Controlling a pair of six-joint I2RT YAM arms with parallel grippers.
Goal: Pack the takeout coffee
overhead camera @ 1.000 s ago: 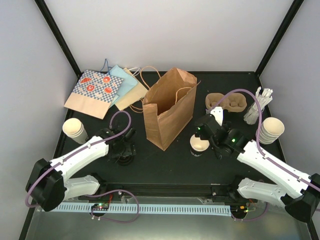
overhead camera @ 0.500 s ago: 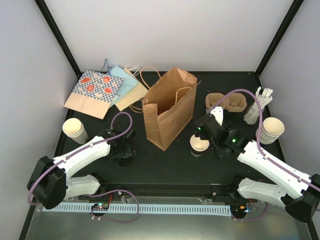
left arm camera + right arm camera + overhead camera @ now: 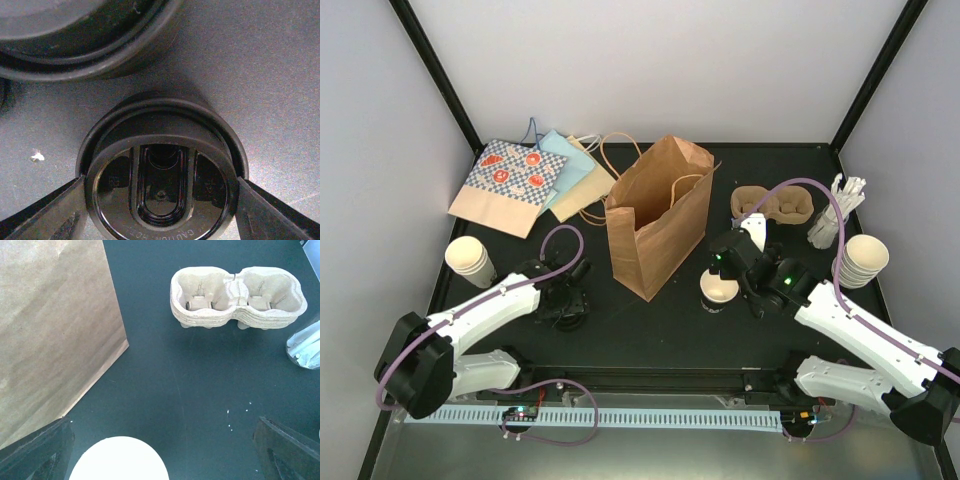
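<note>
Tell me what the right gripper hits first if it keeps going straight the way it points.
Probably the cream paper cup, sitting low between the open jaws of the right gripper. Past it lies bare table, then the cup carrier. Depth is uncertain.

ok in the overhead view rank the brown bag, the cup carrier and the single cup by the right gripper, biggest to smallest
1. Brown bag, clearly largest.
2. Cup carrier.
3. Single cup, smallest; it shows mostly its rim from above, so its height is hard to judge.

White arms (image 3: 490, 305) — black joints, purple cables.
</note>
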